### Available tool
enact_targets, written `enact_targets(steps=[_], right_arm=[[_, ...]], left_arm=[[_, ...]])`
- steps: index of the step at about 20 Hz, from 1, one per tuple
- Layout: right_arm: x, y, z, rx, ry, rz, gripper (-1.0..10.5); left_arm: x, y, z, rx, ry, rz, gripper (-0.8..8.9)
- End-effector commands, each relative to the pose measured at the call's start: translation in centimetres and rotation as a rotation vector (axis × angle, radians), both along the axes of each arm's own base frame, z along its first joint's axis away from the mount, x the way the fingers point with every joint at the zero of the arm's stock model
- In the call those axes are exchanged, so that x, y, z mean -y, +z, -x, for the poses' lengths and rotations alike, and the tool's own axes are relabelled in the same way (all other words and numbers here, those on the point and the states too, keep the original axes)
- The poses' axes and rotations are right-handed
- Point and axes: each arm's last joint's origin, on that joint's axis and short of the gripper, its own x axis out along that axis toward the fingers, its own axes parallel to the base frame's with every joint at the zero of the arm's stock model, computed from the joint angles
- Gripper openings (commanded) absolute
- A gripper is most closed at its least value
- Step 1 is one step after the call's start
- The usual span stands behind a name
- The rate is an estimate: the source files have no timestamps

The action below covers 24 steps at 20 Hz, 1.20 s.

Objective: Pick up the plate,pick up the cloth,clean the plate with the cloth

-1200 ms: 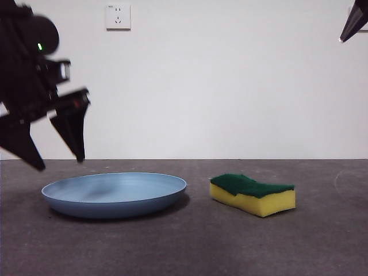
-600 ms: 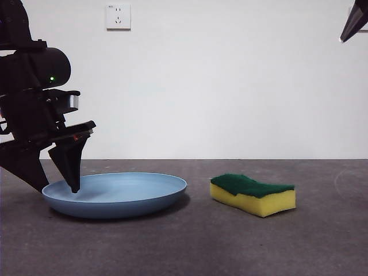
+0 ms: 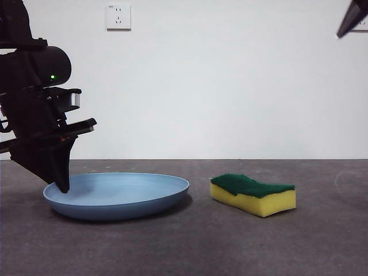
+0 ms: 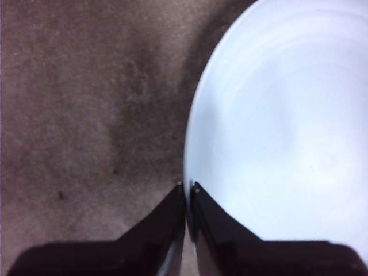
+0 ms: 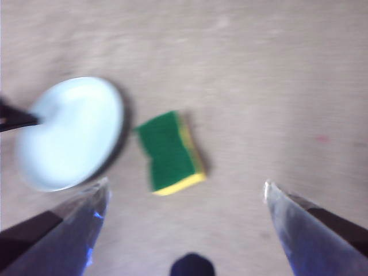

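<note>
Front view: dark grey, slightly mottled table (image 3: pixel 190 241) runs back to a plain white wall (image 3: pixel 230 86). White wall socket (image 3: pixel 118 16) high on the wall, small mark on its top edge too tiny to read. No other writing or labels visible.

Light-blue plate (image 3: pixel 118 194) sits flat on the table, left of centre. Sponge (image 3: pixel 253 194), yellow foam with dark green top, lies on the table to the plate's right, apart from it, with nothing touching it.

Left gripper (image 3: pixel 60 185) comes down from the big black arm at the left edge, green LED lit on the housing. Its tips are at the plate's left rim. Left wrist view: left gripper (image 4: pixel 187 190) has jaws pressed nearly together, pinching the rim of the plate (image 4: pixel 282 138), one jaw outside over the table, one inside over the plate surface.

Right gripper (image 3: pixel 351 20) shows only as a black tip at the top right corner, starting to move. Right wrist view, blurry: right gripper (image 5: pixel 184 192) high above the table, jaws spread wide, plate (image 5: pixel 69 132) and sponge (image 5: pixel 169 152) both below, the left arm's tip at the plate's edge.
</note>
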Motion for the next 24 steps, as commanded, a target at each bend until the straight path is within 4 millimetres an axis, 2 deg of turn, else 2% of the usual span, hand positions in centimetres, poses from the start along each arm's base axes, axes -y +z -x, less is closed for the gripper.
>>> enact_targets(steps=[1,6,9,13,17,20,24], right_arm=[[-0.6,0.2,-0.2,0.023,0.061,-0.038,4.6],[-3.9,-0.8,-1.4,0.006,0.223,0.035,4.6],[-6.6,-1.6,-3.1,-0.018,0.308,0.161,4.6],[-9.8,-2.5,-6.1,-0.037,0.365,0.321,4.6],[-12.3,-5.0,-9.1,-0.09,0.399,0.44,4.6],[-13.4,-8.0,-10.8,-0.134,0.416,0.458,4.4],[-14.1,-11.3,-12.1,-0.202,0.443,0.492,4.4]], left_arm=[[0.4,0.7,0.7,-0.001,-0.036,-0.02,-0.09],[1.1,6.3,3.3,0.163,-0.076,0.019,-0.08],[0.8,9.5,5.5,0.253,-0.065,-0.008,-0.09],[-0.4,12.4,8.4,0.331,-0.01,-0.101,-0.09],[-1.1,13.7,10.0,0.356,0.0,-0.137,-0.09],[-1.1,13.6,10.2,0.344,-0.002,-0.14,-0.09],[-1.1,13.6,10.2,0.348,-0.004,-0.14,-0.09]])
